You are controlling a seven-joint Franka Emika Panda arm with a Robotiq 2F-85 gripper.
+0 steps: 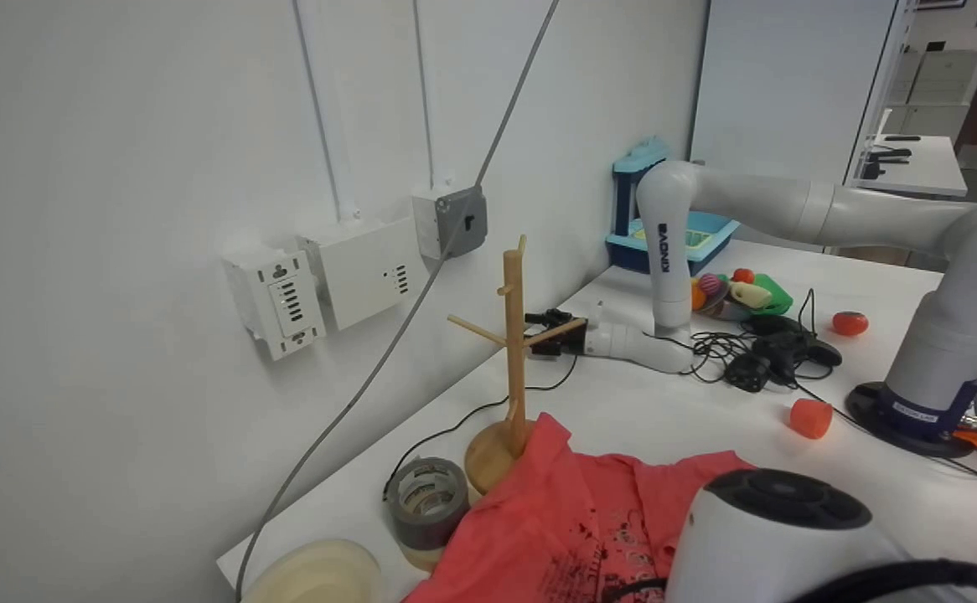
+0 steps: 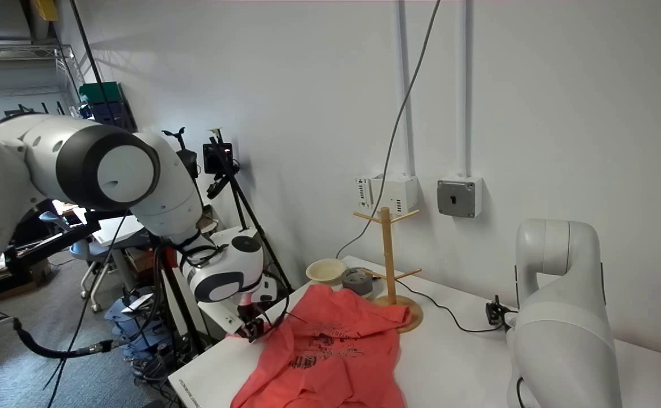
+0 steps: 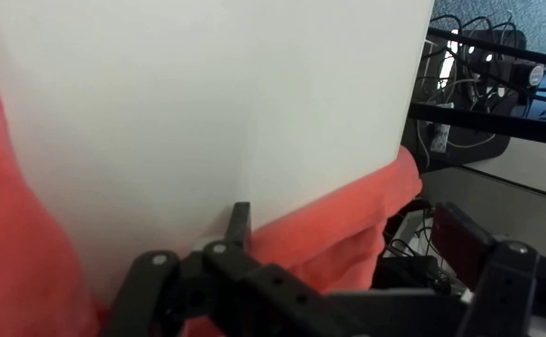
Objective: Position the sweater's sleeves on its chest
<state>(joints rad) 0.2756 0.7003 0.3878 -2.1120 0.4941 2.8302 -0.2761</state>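
Standing at edge of white table (image 2: 449,362): gripper (image 3: 343,210), jaws wide apart, sleeve (image 3: 334,229) showing between them, unheld | Sweater (image 2: 333,362), coral-red, one piece: lying creased on table, printed chest (image 2: 326,344) uppermost, at foot of wooden stand (image 2: 388,255)

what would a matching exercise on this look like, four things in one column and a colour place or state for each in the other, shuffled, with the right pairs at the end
Things
1. sweater
2. stand
3. tape
4. jaws

Colour, place or state
A. open wide
B. grey, between the bowl and the stand
C. coral-red and printed
D. wooden, standing upright

Right pairs: 1-C, 2-D, 3-B, 4-A
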